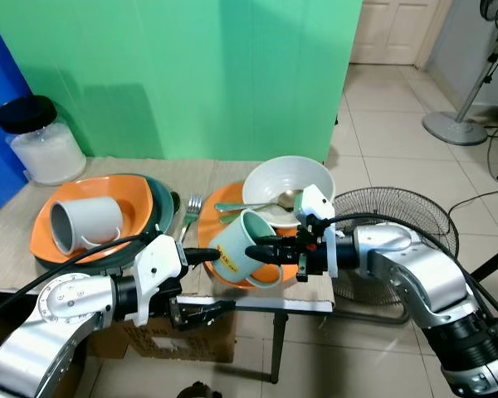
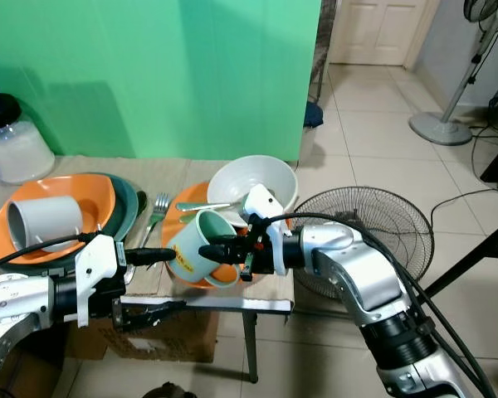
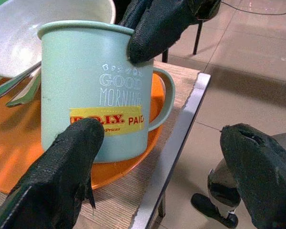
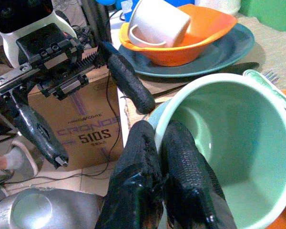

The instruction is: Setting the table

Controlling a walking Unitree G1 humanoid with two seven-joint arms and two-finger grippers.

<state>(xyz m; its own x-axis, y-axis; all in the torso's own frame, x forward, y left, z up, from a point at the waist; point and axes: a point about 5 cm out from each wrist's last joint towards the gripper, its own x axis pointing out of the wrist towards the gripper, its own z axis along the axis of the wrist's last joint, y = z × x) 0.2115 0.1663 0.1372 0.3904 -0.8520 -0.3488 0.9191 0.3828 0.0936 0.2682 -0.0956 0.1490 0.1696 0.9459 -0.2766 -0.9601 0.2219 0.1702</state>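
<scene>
A green backdrop [image 1: 191,75] stands behind a small table [image 1: 307,305] covered with a woven mat, and a floor fan [image 1: 398,224] lies on the tiles just beside the table's right end. On the table's left, a dark green plate [image 1: 159,206] carries an orange bowl [image 1: 83,217] with a white mug [image 1: 87,222] lying on its side in it; a lidded jar [image 1: 40,139] stands behind them. A fork [image 1: 189,212] lies between that stack and an orange plate [image 1: 224,203] near the table's front edge. On the orange plate sit a white bowl [image 1: 289,184] holding a spoon [image 1: 266,204] and, in front of it, a pale green mug [image 1: 241,247], tilted, with "Good Morning" lettering and a yellow sticker. The right gripper [image 1: 261,251] pinches the green mug's rim, one finger inside and one outside, closed tight on it. The left gripper [image 1: 206,282] is spread wide, its upper finger touching the mug's side and its lower finger below the table edge, gripping nothing.
</scene>
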